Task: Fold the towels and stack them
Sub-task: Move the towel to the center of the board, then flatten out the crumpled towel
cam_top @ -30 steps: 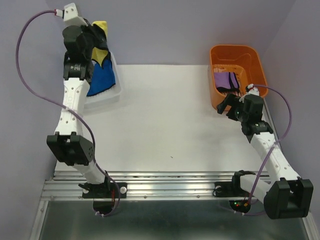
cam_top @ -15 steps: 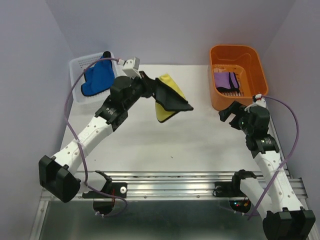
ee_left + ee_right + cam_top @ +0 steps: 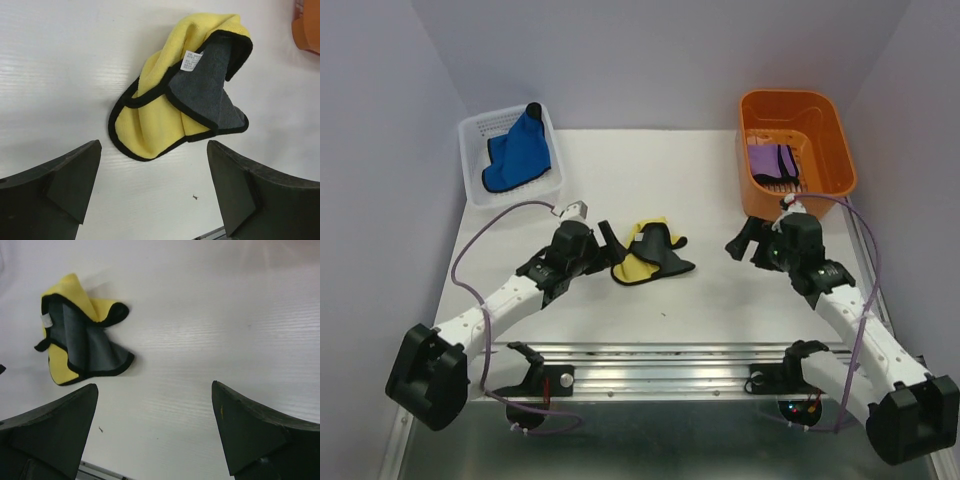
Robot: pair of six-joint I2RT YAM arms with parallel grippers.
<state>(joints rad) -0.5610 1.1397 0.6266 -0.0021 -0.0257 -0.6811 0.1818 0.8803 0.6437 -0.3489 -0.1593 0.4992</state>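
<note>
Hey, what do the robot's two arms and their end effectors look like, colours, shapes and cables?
The left arm and right arm have white links and chunky black joints. The left end effector and right end effector are black, each with two broad wedge-shaped fingers. A thin purple cable loops along each arm.

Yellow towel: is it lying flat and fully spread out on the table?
No, the yellow towel lies bunched up on the table, with its dark grey side folded over part of the yellow.
</note>
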